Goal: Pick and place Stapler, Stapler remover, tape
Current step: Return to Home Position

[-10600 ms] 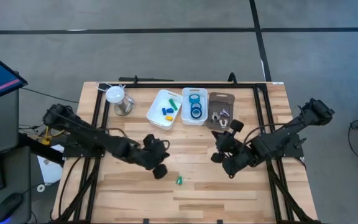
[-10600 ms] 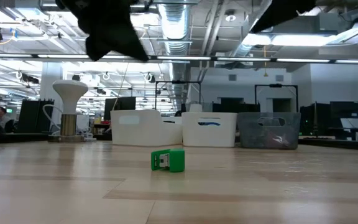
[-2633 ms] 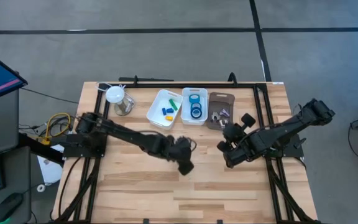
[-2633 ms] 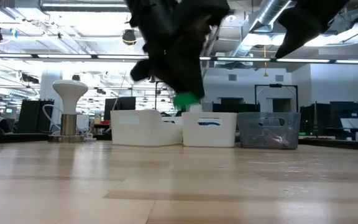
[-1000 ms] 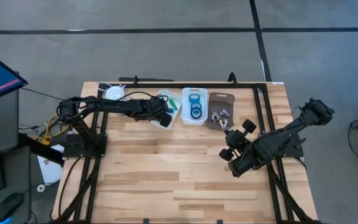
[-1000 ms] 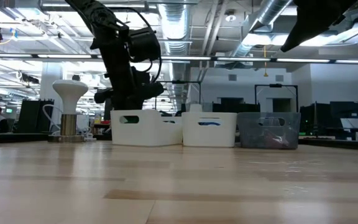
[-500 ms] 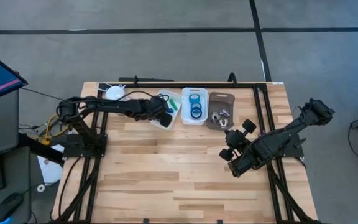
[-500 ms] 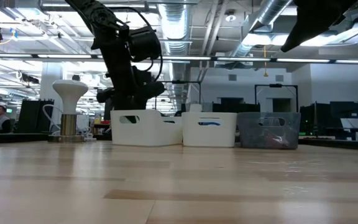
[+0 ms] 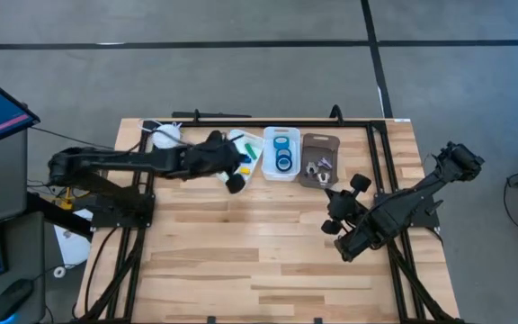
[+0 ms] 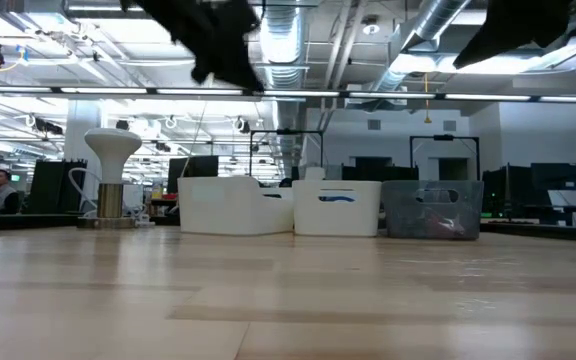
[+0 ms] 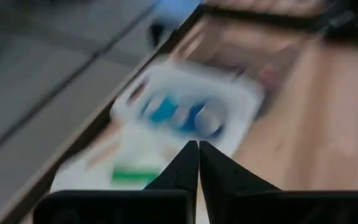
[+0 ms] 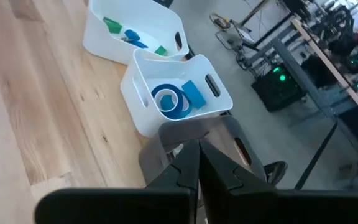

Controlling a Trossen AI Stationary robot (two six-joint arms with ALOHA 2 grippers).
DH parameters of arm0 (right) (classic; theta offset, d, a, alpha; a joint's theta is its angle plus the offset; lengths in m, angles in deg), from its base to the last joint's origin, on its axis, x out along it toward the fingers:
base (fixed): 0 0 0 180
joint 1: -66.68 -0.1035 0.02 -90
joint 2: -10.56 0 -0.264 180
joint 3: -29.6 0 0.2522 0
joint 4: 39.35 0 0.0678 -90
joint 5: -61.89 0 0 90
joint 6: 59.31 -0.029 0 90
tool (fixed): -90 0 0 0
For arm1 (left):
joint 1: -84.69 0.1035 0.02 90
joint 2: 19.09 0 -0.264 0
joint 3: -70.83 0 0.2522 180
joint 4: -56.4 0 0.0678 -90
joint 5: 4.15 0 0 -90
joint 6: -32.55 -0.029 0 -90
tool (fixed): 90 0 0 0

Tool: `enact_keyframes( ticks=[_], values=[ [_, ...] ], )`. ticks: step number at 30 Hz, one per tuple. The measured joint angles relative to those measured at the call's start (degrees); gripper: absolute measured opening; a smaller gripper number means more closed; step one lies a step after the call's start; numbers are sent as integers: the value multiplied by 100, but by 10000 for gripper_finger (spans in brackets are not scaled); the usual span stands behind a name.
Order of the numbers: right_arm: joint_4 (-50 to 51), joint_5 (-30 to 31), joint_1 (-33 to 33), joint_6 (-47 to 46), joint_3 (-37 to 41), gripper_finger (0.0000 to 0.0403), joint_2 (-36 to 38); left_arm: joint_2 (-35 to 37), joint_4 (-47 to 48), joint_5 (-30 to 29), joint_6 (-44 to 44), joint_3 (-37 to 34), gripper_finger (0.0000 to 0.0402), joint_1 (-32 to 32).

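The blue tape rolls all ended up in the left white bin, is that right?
Not quite. The blue tape lies in the right white bin, the one beside the dark bin, not in the left one. The high view shows it.

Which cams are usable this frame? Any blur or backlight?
Left wrist view: heavy motion smear, white bin and tape are mere blobs. Right wrist view: crisp, tape readable in its bin. Low view: backlit by ceiling lights, left arm and right arm are black silhouettes. High view: even light, no glare.
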Motion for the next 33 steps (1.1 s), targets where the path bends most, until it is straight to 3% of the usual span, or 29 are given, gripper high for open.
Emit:
enact_keyframes(
  ticks=[5, 12, 18, 24, 26, 30, 33],
  values=[
    [-243, -60, 5, 511, 0, 0, 112, 537, -246, 2, -850, 0, 2, -680],
    [-1640, -709, 277, 2441, -4, 0, 582, 1038, -579, -107, -1447, -132, 2, -1235],
    [-3068, -1610, 826, 4215, -7, 0, 983, 1667, -1304, -131, -1606, -1003, 2, -1404],
    [-3486, -1756, 1383, 4793, 35, 0, 1321, 2752, -2083, -21, -1838, -2044, 2, -1566],
    [-3830, -1963, 1598, 5030, 261, 0, 1513, 3211, -2163, -42, -1847, -2338, 2, -1559],
    [-5034, -3045, 2139, 5581, 964, 0, 1993, 4112, -2232, -37, -1849, -2818, 2, -1561],
    [-5424, -3278, 2457, 5764, 1343, 0, 2388, 4675, -2227, -13, -2066, -3082, 2, -1577]
  ],
)
